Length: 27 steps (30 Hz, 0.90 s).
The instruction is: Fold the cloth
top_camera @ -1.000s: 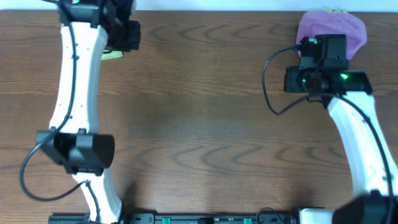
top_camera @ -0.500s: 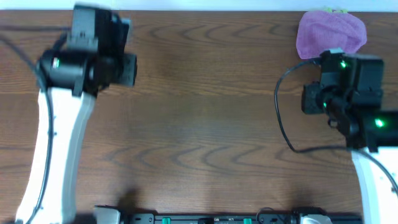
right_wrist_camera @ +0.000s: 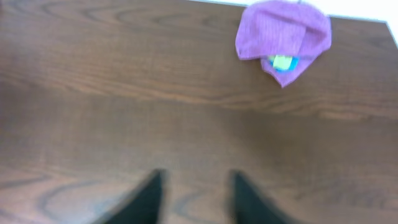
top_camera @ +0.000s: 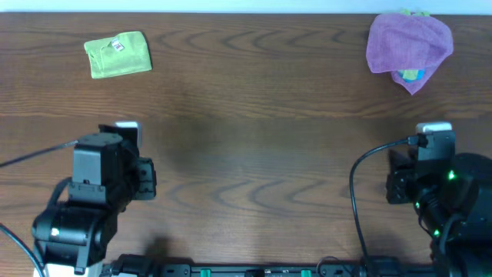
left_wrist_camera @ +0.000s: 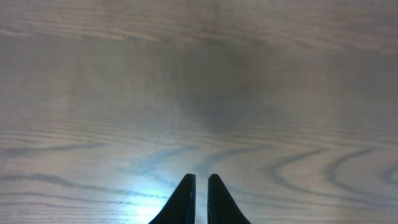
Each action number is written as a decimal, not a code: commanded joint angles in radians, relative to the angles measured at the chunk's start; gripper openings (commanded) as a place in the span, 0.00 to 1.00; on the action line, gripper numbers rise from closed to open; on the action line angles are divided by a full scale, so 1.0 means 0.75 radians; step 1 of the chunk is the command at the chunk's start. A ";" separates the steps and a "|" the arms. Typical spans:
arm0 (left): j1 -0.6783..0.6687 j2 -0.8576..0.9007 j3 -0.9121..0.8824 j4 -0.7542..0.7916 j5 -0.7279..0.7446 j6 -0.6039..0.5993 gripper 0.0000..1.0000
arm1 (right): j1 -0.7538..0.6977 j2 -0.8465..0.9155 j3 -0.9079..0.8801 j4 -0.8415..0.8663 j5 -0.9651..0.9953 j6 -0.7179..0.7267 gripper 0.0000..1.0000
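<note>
The cloth (top_camera: 118,54) is a lime-green piece with a small white tag on top. It lies flat as a compact rectangle at the far left of the table, and only the overhead view shows it. My left arm (top_camera: 104,173) is drawn back to the near left edge, far from the cloth. The left gripper (left_wrist_camera: 201,177) hangs over bare wood, its fingers a narrow slit apart with nothing between them. My right arm (top_camera: 434,181) is at the near right edge. The right gripper (right_wrist_camera: 196,177) is open and empty.
A crumpled purple cloth (top_camera: 409,42) lies at the far right corner with a blue and yellow item (top_camera: 411,75) peeking out beneath it. The right wrist view shows this purple cloth (right_wrist_camera: 283,31) too. Brown wooden table (top_camera: 254,138) spans between the arms.
Both arms have drawn back from the far corners to the near edge, uncovering the green cloth. The right gripper has opened partway. The left gripper's fingers have parted slightly.
</note>
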 commanded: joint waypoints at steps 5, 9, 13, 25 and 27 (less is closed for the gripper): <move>0.002 0.024 -0.074 0.134 -0.024 -0.040 0.95 | -0.008 -0.009 -0.044 0.053 0.007 0.009 0.99; 0.002 0.035 -0.074 0.223 -0.024 -0.040 0.96 | -0.008 -0.009 -0.044 0.069 0.007 0.024 0.99; 0.002 0.035 -0.074 0.239 -0.023 -0.040 0.96 | -0.008 -0.010 -0.044 0.060 0.007 0.023 0.99; 0.002 0.035 -0.074 0.187 -0.055 -0.040 0.95 | -0.008 -0.009 -0.044 0.060 0.007 0.023 0.99; 0.002 0.034 -0.074 0.197 -0.163 -0.040 0.96 | -0.008 -0.009 -0.044 0.060 0.007 0.023 0.99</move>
